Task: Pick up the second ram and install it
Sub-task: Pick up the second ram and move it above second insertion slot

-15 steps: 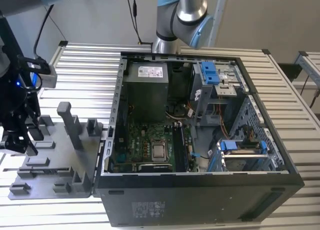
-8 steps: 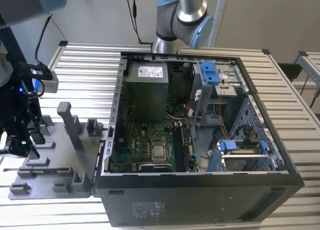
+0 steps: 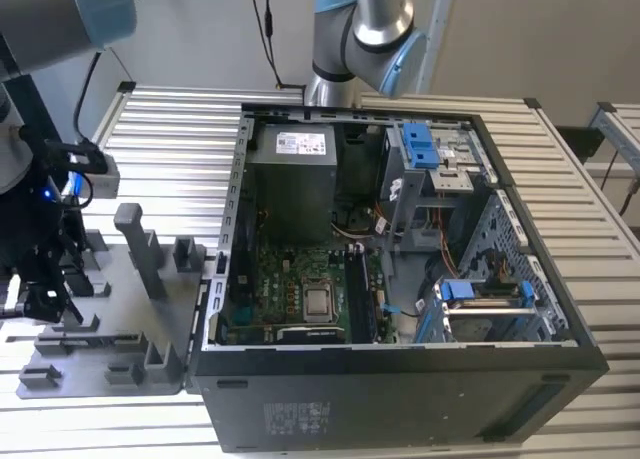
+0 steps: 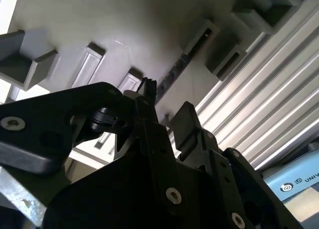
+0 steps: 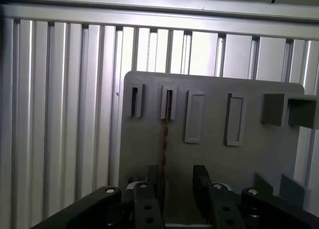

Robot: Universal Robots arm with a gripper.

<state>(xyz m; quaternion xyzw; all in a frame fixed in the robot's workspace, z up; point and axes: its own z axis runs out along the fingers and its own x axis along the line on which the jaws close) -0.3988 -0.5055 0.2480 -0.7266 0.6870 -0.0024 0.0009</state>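
Risk: off-centre grip. Ram (image 5: 165,139) stands on edge in a slot of the fixture (image 5: 259,154), between the parted fingers of the gripper (image 5: 175,179), with nothing clamped yet. It sits near one finger (image 5: 151,188) and well off the other (closing may tilt it or jam it in the slot). Case (image 3: 400,379) stands beside the fixture. Writing: white label (image 3: 303,140) inside the case, unreadable; none visible on ram.

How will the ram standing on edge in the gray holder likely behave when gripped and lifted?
The ram looks thin and flat, so it is probably stiff and light. Standing on edge in the holder, it should lift straight out, but might tilt if pinched off-centre. Its exposed chips suggest gentle squeezing.
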